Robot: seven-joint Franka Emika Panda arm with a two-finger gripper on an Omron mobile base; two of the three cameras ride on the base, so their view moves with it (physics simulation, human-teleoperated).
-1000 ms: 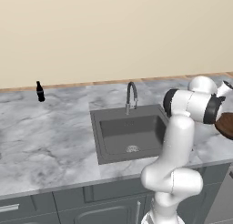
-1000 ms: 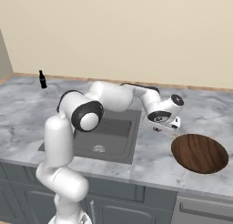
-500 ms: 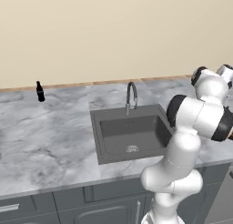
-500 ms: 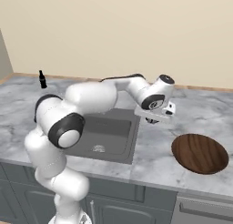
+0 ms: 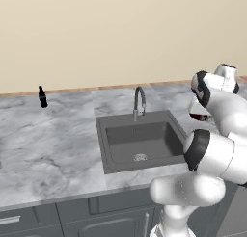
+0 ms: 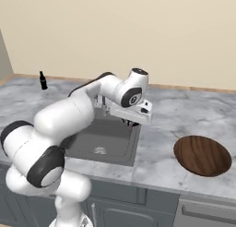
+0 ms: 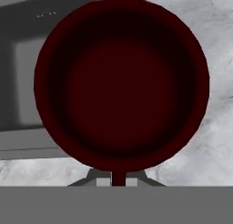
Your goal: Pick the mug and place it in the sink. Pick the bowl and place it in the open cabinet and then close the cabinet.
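- Hanging above the sink's [image 5: 140, 139] right rim in the left base view, the mug [image 5: 200, 117] shows a dark red inside under the arm's white wrist. A curved faucet [image 5: 139, 101] stands at the basin's far edge, and a small black bottle [image 5: 42, 97] stands far left on the marble counter [image 5: 53, 149].
- Right base view: the gripper [image 6: 133, 122] points down over the basin's right edge. The wooden bowl [image 6: 202, 155] lies on the counter well to the right, apart from the sink.
- Hand view: the fingertips [image 7: 103, 182] are clenched on the mug's handle. Its round red hollow faces the camera, with the sink to its left and marble to its right.
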